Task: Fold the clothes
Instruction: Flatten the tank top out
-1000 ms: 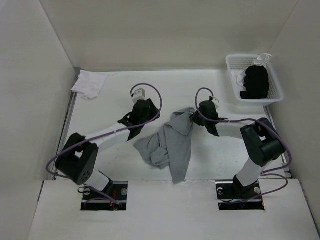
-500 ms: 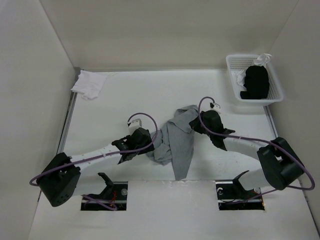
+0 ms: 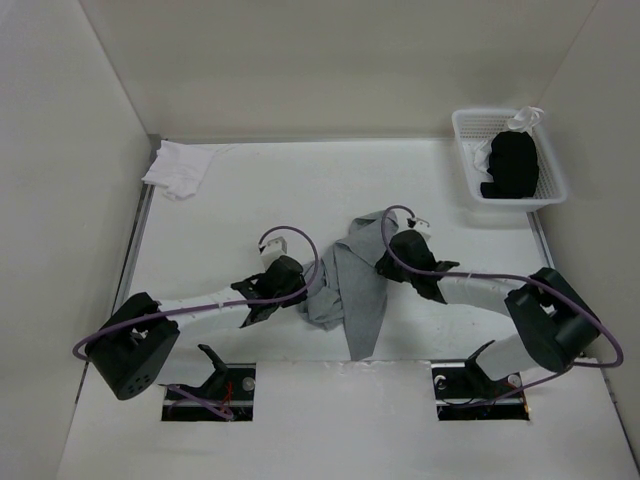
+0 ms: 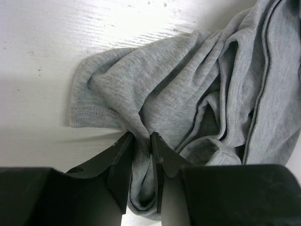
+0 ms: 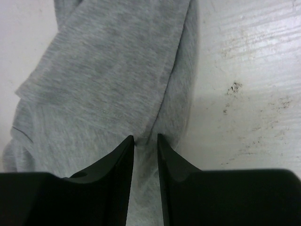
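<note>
The grey tank top (image 3: 352, 292) is lying crumpled in the middle of the counter (image 3: 230, 205), one long tail trailing toward the lower edge of the frame. It is looking narrower than a second ago: the flap that was spreading out to the left is now bunching in against the main heap.

The left pincer (image 4: 142, 137) is the big mover. It has swung down from the bare counter at centre left to the garment's left edge, and its jaws are closing close together on a ridge of knit fabric just beside the hemmed corner, so it is looking clamped on the tank top.

On the other side, the right pincer (image 5: 145, 138) is dropping low over the right edge. Its jaws are standing slightly apart with the fold lying slack between them, which is reading as a grip not yet closed.

So both pincers seem to be taking hold, a regrasp and no fold yet; the shirt is needing flattening first.

The white basket (image 3: 466, 152) with the black garment (image 3: 512, 165) at upper right and the small white cloth (image 3: 180, 168) at upper left are sitting well apart, untouched.
</note>
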Robot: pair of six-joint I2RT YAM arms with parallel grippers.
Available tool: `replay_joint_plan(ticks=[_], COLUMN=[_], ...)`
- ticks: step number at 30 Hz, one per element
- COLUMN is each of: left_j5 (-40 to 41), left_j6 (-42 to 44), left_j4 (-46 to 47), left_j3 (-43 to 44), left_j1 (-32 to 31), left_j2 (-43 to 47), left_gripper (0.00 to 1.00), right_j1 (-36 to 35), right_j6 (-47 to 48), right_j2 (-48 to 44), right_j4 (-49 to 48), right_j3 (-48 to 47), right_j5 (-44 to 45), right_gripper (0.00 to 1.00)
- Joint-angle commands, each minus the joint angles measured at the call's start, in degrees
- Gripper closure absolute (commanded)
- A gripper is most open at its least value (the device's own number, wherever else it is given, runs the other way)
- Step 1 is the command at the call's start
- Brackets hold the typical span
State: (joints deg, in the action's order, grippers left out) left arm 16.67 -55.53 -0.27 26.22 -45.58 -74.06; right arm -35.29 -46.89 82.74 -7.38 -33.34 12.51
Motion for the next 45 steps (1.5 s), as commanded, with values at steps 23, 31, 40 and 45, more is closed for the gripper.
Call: replay_joint_plan(ticks=[23, 31, 40, 45], left_j5=[-0.7, -3.6, -4.5, -7.9], left_j6=[0.2, 0.6, 6.7, 7.8], left_j4=[9.1, 20.1, 17.2, 16.1], left_j3=[-0.6, 16.1, 40.5, 44.7], left_j1=[5.3, 24.9, 33.2, 35.1], left_j2=[2.0, -7.5, -21.8, -26.6], left_gripper=[0.93, 0.97, 0.97, 0.81], right_j1=[-3.6, -2.6, -0.5, -5.2], right_j6=[-0.3, 6.2, 0.2, -9.8], right_j2=[-0.6, -27.3, -45.5, -50.7], right_j4=[1.1, 4.9, 14.3, 18.3], right_j3=[-4.0, -0.4, 12.4, 17.2], right_j5=[9.3, 4.6, -7.9, -4.4], right_gripper=[0.95, 0.96, 0.97, 0.97])
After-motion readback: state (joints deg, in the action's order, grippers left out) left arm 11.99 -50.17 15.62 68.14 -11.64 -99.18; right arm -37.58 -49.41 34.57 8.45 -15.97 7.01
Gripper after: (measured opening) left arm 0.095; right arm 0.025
